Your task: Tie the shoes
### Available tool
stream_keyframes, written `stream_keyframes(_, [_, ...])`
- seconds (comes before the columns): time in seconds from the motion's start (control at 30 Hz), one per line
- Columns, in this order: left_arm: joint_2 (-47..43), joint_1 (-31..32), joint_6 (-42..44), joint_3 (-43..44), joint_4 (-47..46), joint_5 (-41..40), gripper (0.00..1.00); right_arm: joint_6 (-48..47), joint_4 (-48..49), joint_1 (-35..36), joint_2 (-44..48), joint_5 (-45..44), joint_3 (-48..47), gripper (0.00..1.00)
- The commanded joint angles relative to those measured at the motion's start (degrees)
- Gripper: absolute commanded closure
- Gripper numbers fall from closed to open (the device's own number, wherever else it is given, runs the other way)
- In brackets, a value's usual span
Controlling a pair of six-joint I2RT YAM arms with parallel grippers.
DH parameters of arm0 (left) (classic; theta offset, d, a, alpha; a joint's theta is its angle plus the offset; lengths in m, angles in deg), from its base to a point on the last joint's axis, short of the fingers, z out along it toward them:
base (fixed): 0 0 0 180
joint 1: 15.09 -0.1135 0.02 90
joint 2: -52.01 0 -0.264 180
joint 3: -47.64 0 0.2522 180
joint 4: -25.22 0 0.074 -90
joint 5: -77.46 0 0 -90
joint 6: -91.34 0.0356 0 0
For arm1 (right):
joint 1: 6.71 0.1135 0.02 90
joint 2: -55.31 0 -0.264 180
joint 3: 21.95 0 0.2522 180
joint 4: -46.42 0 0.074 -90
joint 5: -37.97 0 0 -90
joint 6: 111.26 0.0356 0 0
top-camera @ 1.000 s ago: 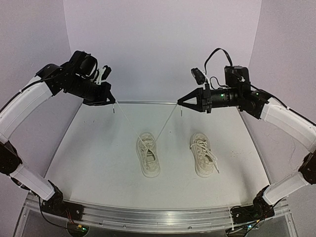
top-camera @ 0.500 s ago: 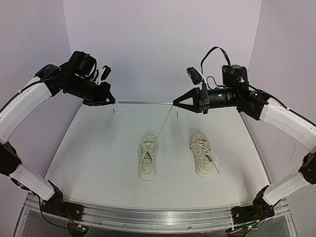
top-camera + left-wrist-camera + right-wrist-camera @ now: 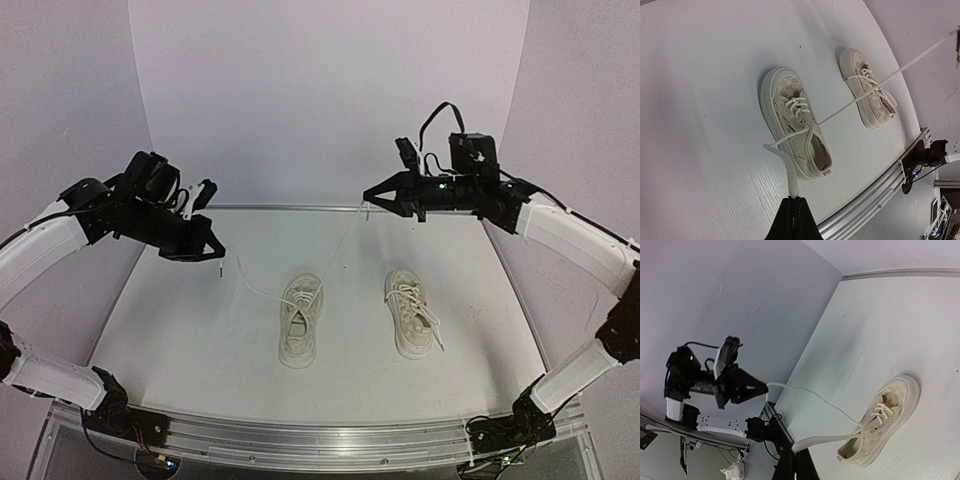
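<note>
Two cream-white sneakers lie mid-table, the left shoe (image 3: 300, 322) and the right shoe (image 3: 411, 313). The left shoe's two long laces are drawn out, one to each side. My left gripper (image 3: 218, 255) is shut on the left lace end (image 3: 789, 172), up and left of the shoe (image 3: 795, 122). That lace sags a little. My right gripper (image 3: 365, 198) is shut on the other lace end (image 3: 827, 440), high behind the shoe (image 3: 883, 422), and that lace (image 3: 875, 85) runs taut. The right shoe (image 3: 867, 87) has its laces lying loose over it.
A metal rail (image 3: 320, 435) runs along the near edge of the white table (image 3: 180, 330). Purple walls close in the back and both sides. In the right wrist view my left gripper (image 3: 761, 387) shows beyond the table edge.
My left gripper has dropped lower and nearer with its lace, which now sags. My right gripper has risen slightly, keeping its lace taut. The left shoe has turned a little.
</note>
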Motion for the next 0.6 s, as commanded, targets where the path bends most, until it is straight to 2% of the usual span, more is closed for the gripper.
stream_keyframes(0.0, [-6.3, 4.8, 2.1, -3.8, -5.0, 0.8, 1.00, 0.4, 3.8, 0.9, -10.4, -0.1, -8.6, 1.00])
stream_keyframes(0.1, [-7.0, 11.6, 3.1, -6.7, -3.2, -3.2, 1.00, 0.5, 4.1, 2.9, -17.3, 1.9, -15.4, 1.00])
stream_keyframes(0.27, [-11.1, 19.5, 1.0, -12.5, -4.7, -5.5, 1.00, 1.1, 4.1, 9.4, -26.8, 2.2, -24.3, 1.00])
stream_keyframes(0.57, [-16.7, 22.2, -2.1, -18.6, -2.6, -6.2, 1.00, 1.1, 3.8, 20.4, -41.4, 3.9, -29.3, 1.00])
